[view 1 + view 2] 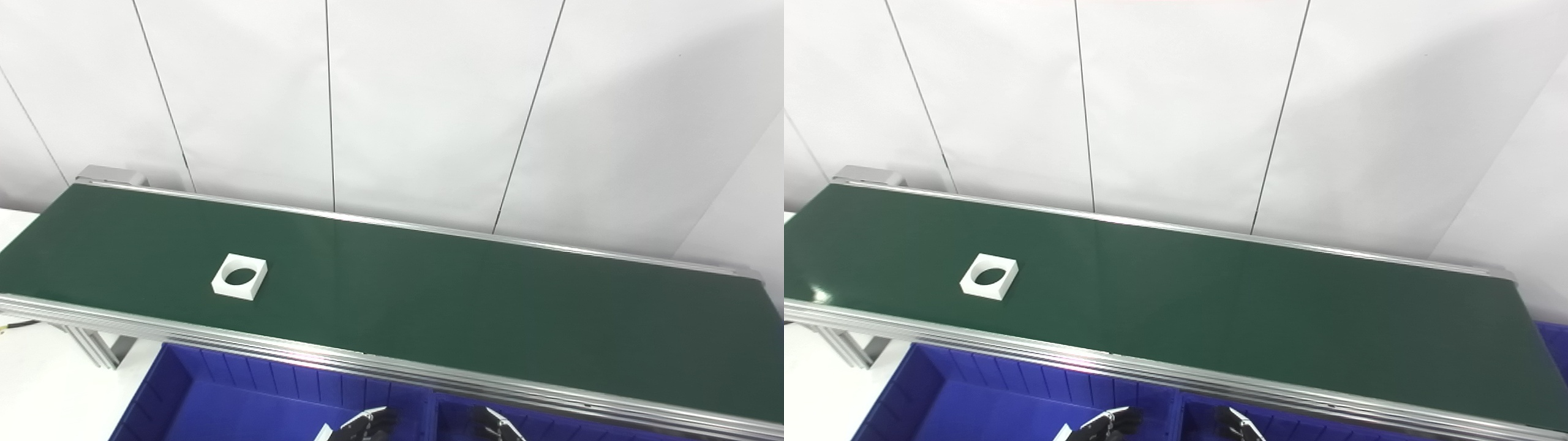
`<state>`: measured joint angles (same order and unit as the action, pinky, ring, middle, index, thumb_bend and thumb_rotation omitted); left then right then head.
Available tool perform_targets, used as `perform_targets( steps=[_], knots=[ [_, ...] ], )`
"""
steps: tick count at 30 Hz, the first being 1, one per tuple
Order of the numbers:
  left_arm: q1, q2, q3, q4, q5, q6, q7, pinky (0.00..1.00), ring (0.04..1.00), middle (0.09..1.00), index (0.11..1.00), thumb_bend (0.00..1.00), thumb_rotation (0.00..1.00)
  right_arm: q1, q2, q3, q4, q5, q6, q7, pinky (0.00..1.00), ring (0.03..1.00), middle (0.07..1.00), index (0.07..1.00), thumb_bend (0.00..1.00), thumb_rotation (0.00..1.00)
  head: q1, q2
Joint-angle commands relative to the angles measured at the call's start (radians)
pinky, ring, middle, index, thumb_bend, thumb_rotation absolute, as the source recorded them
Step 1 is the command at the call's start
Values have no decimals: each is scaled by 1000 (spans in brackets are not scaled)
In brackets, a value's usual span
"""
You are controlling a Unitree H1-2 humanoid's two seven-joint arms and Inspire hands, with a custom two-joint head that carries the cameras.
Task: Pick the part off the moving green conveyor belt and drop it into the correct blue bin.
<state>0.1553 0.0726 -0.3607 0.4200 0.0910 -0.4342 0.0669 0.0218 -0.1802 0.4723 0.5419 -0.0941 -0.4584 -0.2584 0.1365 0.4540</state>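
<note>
Now, starting at the left, the white table point(24, 392) shows below the belt's near rail, with a dark cable point(15, 324) lying by the frame leg point(101, 349). Above it runs the belt point(459, 294), a long green strip slanting from its far left corner down toward the right edge, framed by metal rails. The part point(239, 277), a white square block with a round hole through it, lies flat on the belt's left stretch, nearer the near rail than the far one, and well apart from both of my hands. Nothing touches it. Below the near rail sits the left bin point(202, 398), blue with ribbed inner walls, and beside it, past a dividing wall, the right bin point(551, 429), of which only a sliver of its far wall shows. My left hand point(361, 425) pokes up from the bottom edge over the left bin's right end; only the dark fingertips point(380, 419) show, and I cannot tell whether they are spread or closed, though they hold nothing that I can see. A small white bit shows just left of them, too cut off to name. My right hand point(1236, 425) shows just past the dividing wall, over the right bin's left end, also only as tips at the bottom edge, and its state I cannot tell either. Behind everything stands a white panelled wall point(429, 110) with thin dark seams.
</note>
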Motion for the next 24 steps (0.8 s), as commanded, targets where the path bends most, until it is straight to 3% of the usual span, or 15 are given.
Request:
perform_targets(
  steps=[1, 12, 24],
  knots=[
    [-15, -5, -7, -12, 4, -36, 18, 729, 806, 814, 796, 606, 896, 2, -4, 2, 3, 5, -12, -3, 720, 773, 820, 815, 952, 930, 3, 1],
    [-11, -12, -13, -45, -14, -36, 6, 728, 806, 817, 799, 660, 867, -7, -6, -1, 19, 11, -12, 1, 706, 768, 817, 820, 956, 936, 13, 1],
    [47, 21, -103, -369, 53, -36, 14, 750, 831, 826, 800, 824, 905, -12, -11, 5, 27, 6, -12, -4, 734, 771, 821, 820, 959, 940, 26, -4]
  ],
)
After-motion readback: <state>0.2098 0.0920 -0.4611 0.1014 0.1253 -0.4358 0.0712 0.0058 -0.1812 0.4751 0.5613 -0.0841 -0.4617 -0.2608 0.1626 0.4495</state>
